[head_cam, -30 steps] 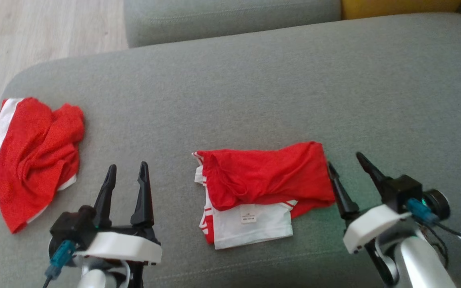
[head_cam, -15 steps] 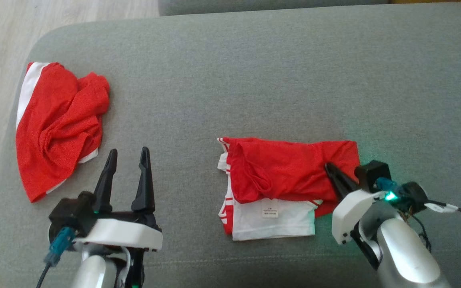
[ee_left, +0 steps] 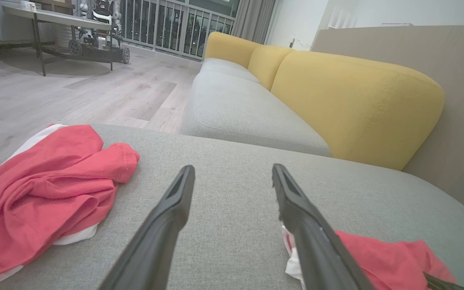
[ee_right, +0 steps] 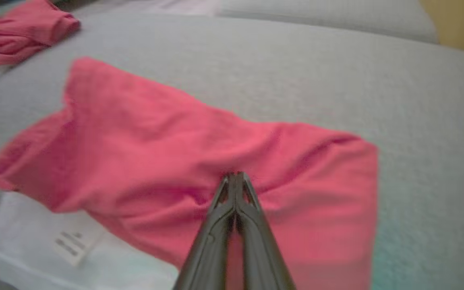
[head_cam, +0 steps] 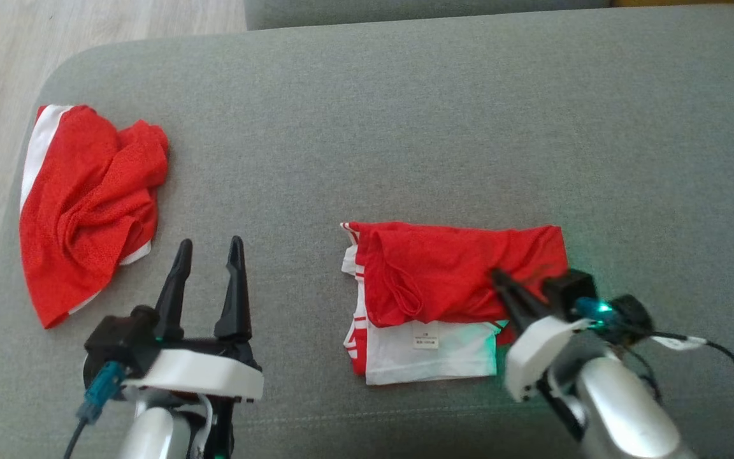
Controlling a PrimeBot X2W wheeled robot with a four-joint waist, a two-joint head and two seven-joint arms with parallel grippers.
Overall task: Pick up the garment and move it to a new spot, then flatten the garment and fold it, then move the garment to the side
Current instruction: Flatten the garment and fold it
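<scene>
Since a second ago the right gripper (head_cam: 497, 277) has been changing from open fingers beside the folded garment (head_cam: 450, 274) to fingers pressed together on top of it, reaching in toward the middle of the grey cushion (head_cam: 405, 127). Its two dark fingers are meeting tip to tip. In the right wrist view the red cloth is puckering in creases that are running to those tips, but this is looking like an empty closure sliding over the garment's upper red layer, not a pinch.

The garment is lying flat near the cushion's front edge, a little right of the cushion's middle, with a red layer over a white one and a small label (head_cam: 426, 335) showing. Its long axis is running along the cushion's length, parallel to the front edge. The right gripper is coming at it from the cushion's right end, fingers pointing diagonally across that axis.

The left gripper (head_cam: 211, 244) is hovering with fingers apart and holding nothing, above the front edge left of the cushion's middle, well apart from the folded garment. A second, crumpled red garment (head_cam: 86, 210) is sitting at the cushion's left end.

With the fold already made, the step in hand is probably smoothing the folded garment flat. The right arm is the nearer one and is already pressing on the garment with shut, empty fingers.
</scene>
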